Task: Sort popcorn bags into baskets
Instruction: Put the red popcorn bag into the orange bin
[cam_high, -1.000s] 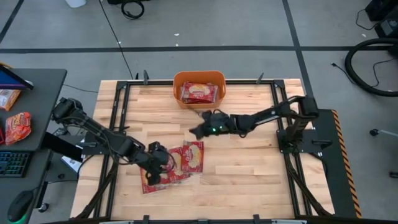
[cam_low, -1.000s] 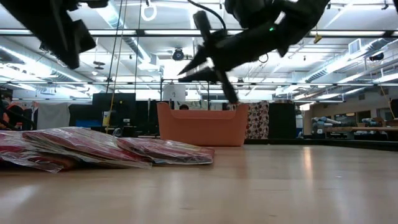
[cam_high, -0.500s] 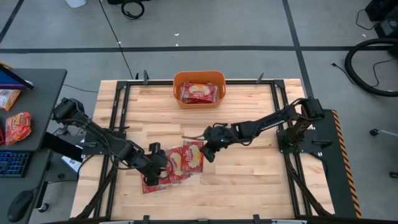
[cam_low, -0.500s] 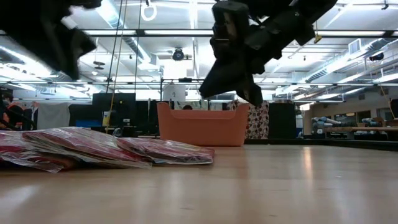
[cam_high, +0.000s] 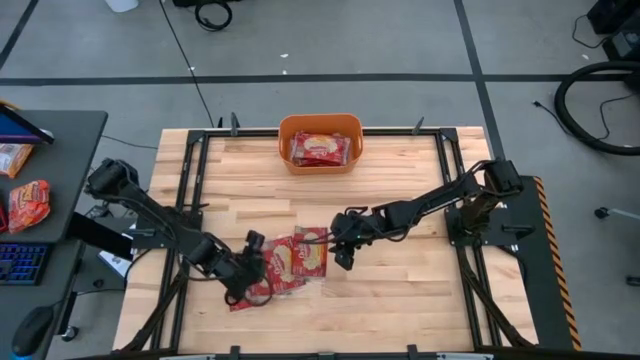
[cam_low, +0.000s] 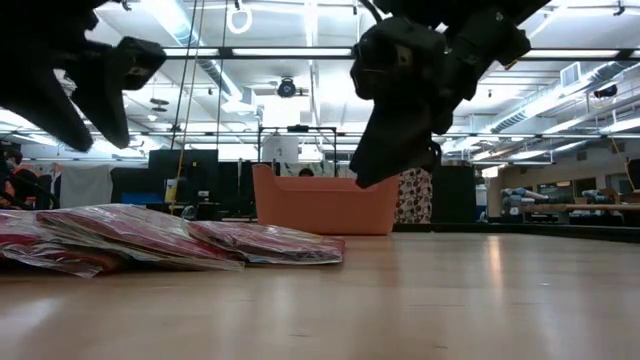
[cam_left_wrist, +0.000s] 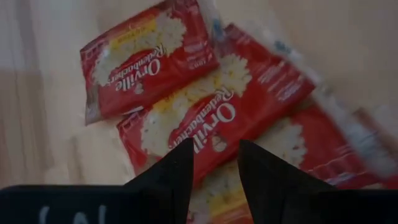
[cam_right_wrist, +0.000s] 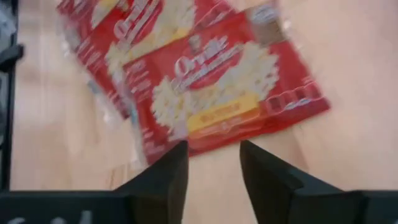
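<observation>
Overhead, the right end effector (cam_high: 343, 247) hovers at the 3 o'clock edge of the flat red foil popcorn bags (cam_high: 285, 266) on the wooden tabletop (cam_high: 400, 290) — a second ago it was up near the rounded orange plastic basket (cam_high: 320, 125), at 12 o'clock. Its wrist view shows fingers parted, empty, the nearest bag's long axis crosswise. Left end effector (cam_high: 243, 278) — open, over the pile's 9 o'clock side.

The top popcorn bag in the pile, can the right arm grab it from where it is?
Probably yes. The right gripper hangs open just beside the top popcorn bag, with nothing between them.
</observation>
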